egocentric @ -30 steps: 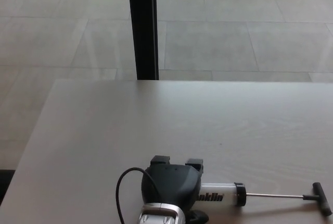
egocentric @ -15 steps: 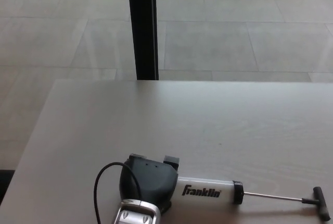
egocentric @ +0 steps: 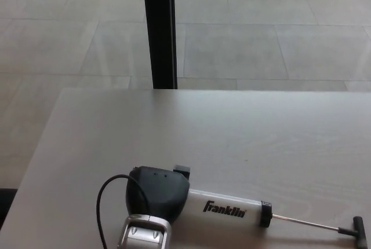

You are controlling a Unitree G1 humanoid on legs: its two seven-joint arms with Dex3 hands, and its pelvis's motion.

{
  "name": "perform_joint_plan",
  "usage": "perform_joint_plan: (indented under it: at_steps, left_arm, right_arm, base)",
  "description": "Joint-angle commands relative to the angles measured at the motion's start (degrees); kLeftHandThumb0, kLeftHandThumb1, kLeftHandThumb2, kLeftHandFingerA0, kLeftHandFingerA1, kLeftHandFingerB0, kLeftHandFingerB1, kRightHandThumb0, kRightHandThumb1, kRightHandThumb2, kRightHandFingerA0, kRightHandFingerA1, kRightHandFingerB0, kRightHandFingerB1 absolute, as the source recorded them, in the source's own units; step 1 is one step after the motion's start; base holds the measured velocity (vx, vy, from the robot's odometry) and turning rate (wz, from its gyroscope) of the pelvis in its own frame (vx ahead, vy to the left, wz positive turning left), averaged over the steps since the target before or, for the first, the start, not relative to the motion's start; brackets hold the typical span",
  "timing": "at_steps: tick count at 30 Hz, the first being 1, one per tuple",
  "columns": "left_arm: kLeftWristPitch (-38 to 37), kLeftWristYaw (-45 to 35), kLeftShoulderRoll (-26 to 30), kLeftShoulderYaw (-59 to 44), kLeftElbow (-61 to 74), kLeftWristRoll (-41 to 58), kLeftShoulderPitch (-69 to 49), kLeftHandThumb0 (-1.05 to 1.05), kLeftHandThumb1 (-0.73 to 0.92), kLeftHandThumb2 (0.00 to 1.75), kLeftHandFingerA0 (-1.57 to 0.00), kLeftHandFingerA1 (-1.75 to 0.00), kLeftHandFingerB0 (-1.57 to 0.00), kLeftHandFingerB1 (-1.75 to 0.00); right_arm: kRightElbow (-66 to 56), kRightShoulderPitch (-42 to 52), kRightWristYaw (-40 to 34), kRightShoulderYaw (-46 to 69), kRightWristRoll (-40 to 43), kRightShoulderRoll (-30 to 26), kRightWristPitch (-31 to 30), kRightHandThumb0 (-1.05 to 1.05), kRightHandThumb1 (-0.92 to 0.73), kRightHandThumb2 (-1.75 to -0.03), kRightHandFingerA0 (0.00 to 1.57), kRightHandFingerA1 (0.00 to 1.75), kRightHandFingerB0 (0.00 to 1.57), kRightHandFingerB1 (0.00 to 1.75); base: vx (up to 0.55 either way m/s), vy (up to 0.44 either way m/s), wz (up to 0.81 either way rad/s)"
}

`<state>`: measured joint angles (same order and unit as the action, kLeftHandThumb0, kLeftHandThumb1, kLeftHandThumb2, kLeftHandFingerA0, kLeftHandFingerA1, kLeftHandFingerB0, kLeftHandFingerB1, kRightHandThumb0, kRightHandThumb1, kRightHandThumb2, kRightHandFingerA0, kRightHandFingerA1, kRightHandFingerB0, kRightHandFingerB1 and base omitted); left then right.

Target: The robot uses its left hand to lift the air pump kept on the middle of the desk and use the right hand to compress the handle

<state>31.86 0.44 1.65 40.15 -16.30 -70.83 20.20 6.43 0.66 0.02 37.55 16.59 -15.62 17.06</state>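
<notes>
The air pump [egocentric: 225, 208] lies on its side near the front of the desk [egocentric: 232, 127]. It has a white barrel marked "Franklin", a black collar [egocentric: 265, 214] and a thin rod drawn out to a black T-handle [egocentric: 359, 233] at the far right. My left hand [egocentric: 157, 194] covers the pump's left end, back of the hand facing up, so the grip itself is hidden. A black cable [egocentric: 104, 202] loops out from its wrist. My right hand is not in view.
The pale wooden desk ends at a left edge [egocentric: 40, 145] and a far edge [egocentric: 232, 90]. Beyond it are a tiled floor [egocentric: 261, 40] and a dark vertical post [egocentric: 159, 29].
My left hand has slid left along the pump, uncovering more of the barrel and the whole "Franklin" mark. The pump has turned slightly, its T-handle now nearer the front edge.
</notes>
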Motion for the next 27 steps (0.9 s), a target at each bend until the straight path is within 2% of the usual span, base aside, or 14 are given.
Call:
perform_joint_plan:
  at_steps: [1,3,4,7,8,9,12,13,14,16,18,25,26,27]
  left_arm:
    - [-2.15,3.78,-1.83,-0.54,-2.03,3.25,-0.56,-0.4,0.84,0.75,-0.88,-1.75,-0.61,-0.91]
    - [-5.16,8.66,-2.78,-1.04,-2.26,4.85,-0.91,-0.37,0.78,0.83,-0.9,-1.75,-0.67,-0.9]
    - [-5.42,8.5,-2.98,-1.12,-2.1,5.22,-1.01,-0.36,0.79,0.83,-0.9,-1.75,-0.65,-0.97]
    - [-8.23,10.14,-3.32,-2.36,-1.66,7.9,-1.47,-0.33,0.79,0.82,-0.93,-1.75,-0.68,-1.02]
    - [-8.58,10.22,-3.43,-2.45,-1.44,8.18,-1.56,-0.34,0.81,0.82,-0.93,-1.75,-0.67,-1.07]
    - [-8.44,10.2,-3.64,-2.15,-1.52,7.91,-1.45,-0.35,0.76,0.79,-0.91,-1.75,-0.67,-1.09]
    - [-5.83,3.64,-3.77,-1.38,-0.72,7.46,-0.68,-0.45,0.64,0.8,-0.9,-1.7,-0.46,-0.63]
    - [-3.59,-2.77,-3.54,-0.85,0.03,6.95,0.65,-0.52,0.61,0.8,-0.75,-1.56,-0.3,-0.6]
    - [-2.0,-9.31,-3.08,-0.39,1.29,6.75,1.9,-0.72,0.51,0.91,-0.29,-0.75,-0.03,-0.48]
    - [-0.72,-16.39,-2.5,0.18,2.68,6.54,3.26,-0.72,0.51,0.91,-0.29,-0.75,-0.03,-0.48]
    - [-0.34,-22.49,-1.11,-0.55,6.15,7.81,3.96,-0.77,0.44,0.91,0.0,-0.54,-0.03,-0.18]
    - [-0.67,-30.86,1.97,-1.67,9.78,9.28,5.02,-0.96,0.53,0.91,0.0,-0.17,0.0,0.0]
    - [-0.85,-32.37,2.63,-1.48,10.18,9.11,5.32,-0.81,0.52,0.71,0.0,0.0,0.0,0.0]
    - [-1.03,-34.0,3.39,-1.15,10.62,8.71,5.55,-0.86,0.5,0.76,0.0,0.0,0.0,0.0]
  right_arm:
    - [-0.99,0.18,-1.31,0.76,0.5,0.18,1.42,-0.61,-0.82,-0.65,0.63,0.7,0.53,0.38]
    - [-1.84,0.6,-1.45,0.42,0.11,0.27,1.13,-0.63,-0.82,-0.65,0.61,0.72,0.51,0.38]
    - [-1.91,0.58,-1.61,0.21,-0.35,0.28,1.36,-0.61,-0.66,-1.03,0.58,0.74,0.42,0.54]
    - [-1.94,0.34,-1.95,-0.05,-0.72,0.28,1.42,-0.6,-0.66,-1.03,0.58,0.74,0.41,0.54]
    - [-1.52,0.07,-1.73,-0.06,-0.37,0.34,1.79,-0.62,-0.82,-0.66,0.6,0.73,0.48,0.38]
    - [-0.67,-0.05,-1.37,-0.19,-0.77,0.14,2.9,-0.61,-0.83,-0.65,0.58,0.73,0.48,0.39]
    - [-1.32,0.32,-1.7,-0.3,-0.76,0.2,2.18,-0.61,-0.83,-0.65,0.56,0.74,0.49,0.38]
    - [-0.77,-0.18,-1.96,-0.43,-1.06,0.03,2.29,-0.59,-0.83,-0.65,0.57,0.76,0.49,0.38]
    - [-0.92,-0.27,-2.29,-0.46,-1.18,0.03,1.92,-0.59,-0.84,-0.66,0.57,0.77,0.49,0.37]
    - [-1.27,-0.1,-2.66,-0.4,-1.24,0.01,1.33,-0.59,-0.84,-0.66,0.57,0.77,0.49,0.37]
    - [-1.97,0.24,-3.03,-0.24,-1.26,0.21,1.17,-0.58,-0.84,-0.65,0.56,0.78,0.5,0.37]
    - [-1.69,0.08,-2.93,-0.42,-1.7,-0.07,1.69,-0.55,-0.83,-0.65,0.54,0.85,0.48,0.36]
    - [-2.1,0.2,-2.85,-0.49,-1.64,-0.04,1.5,-0.55,-0.83,-0.64,0.52,0.89,0.48,0.36]
    - [-2.59,0.46,-3.33,-0.63,-2.17,0.09,0.98,-0.55,-0.66,-1.0,0.52,0.8,0.4,0.53]
  base:
    - [0.0,0.0,0.0]
    - [0.0,0.0,0.0]
    - [0.0,0.0,0.0]
    - [0.0,0.0,0.0]
    - [0.0,0.0,0.0]
    - [0.0,0.0,0.0]
    - [0.0,0.0,0.0]
    - [0.0,0.0,0.0]
    - [0.0,0.0,0.0]
    - [0.0,0.0,0.0]
    - [0.0,0.0,0.0]
    - [0.0,0.0,0.0]
    - [0.0,0.0,0.0]
    - [0.0,0.0,0.0]
